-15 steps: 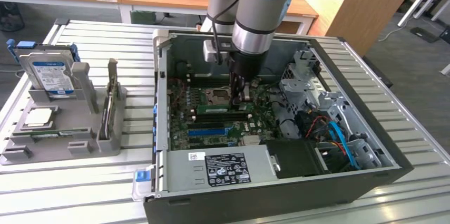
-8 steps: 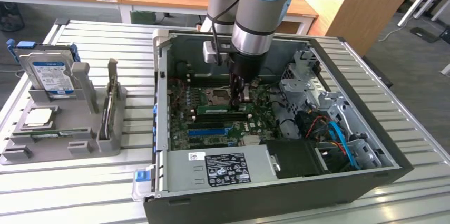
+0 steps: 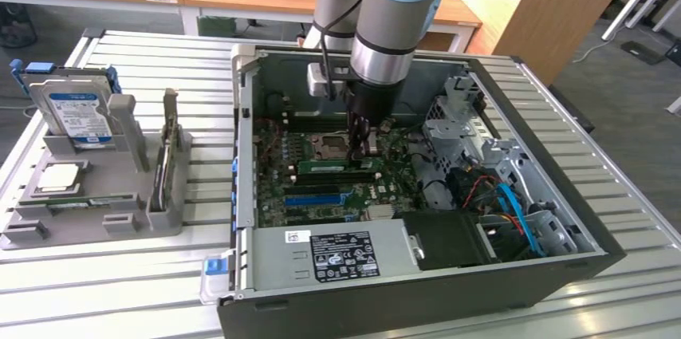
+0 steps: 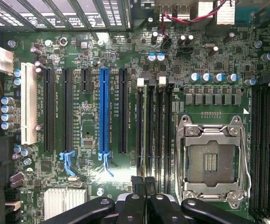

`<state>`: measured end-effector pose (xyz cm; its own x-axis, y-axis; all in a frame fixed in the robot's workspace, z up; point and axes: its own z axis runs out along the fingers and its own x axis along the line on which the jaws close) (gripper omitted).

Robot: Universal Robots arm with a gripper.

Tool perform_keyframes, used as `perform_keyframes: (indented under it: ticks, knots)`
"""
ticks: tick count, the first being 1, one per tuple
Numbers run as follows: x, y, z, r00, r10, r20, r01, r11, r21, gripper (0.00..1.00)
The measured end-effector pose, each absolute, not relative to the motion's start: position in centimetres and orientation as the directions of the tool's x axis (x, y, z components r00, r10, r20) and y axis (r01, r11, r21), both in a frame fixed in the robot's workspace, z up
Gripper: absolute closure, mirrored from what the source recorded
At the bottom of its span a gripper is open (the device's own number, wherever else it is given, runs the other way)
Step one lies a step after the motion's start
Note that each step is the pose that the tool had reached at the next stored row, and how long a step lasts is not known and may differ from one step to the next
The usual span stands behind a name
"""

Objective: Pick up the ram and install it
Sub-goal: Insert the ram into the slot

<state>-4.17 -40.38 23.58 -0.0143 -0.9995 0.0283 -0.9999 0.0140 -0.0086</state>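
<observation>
The ram (image 3: 332, 167), a slim green stick with dark chips, stands on edge in a memory slot on the motherboard inside the open computer case (image 3: 596, 235). My gripper (image 3: 368, 150) hangs straight down over the stick's end on the exterior view's right, and I cannot tell whether it touches it. In the wrist view the gripper (image 4: 144, 183) is shut, its black fingertips (image 4: 137, 184) pressed together with nothing visible between them. They sit at the end of the row of black memory slots (image 4: 155, 126).
The empty CPU socket (image 4: 211, 158) lies beside the slots. Drive cages and blue and red cables (image 3: 511, 195) crowd the case on the exterior view's right, above the power supply (image 3: 340, 255). A grey holder (image 3: 159, 195) on the exterior view's left carries a hard drive (image 3: 76, 112) and a square CPU chip (image 3: 59, 179).
</observation>
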Motion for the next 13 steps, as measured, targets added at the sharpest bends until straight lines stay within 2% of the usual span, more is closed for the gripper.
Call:
perform_keyframes:
  ticks: [13]
  knots:
    - [-4.17, -40.65, 23.57, -0.014, -1.0, 0.028, -1.0, 0.014, -0.009, 0.88]
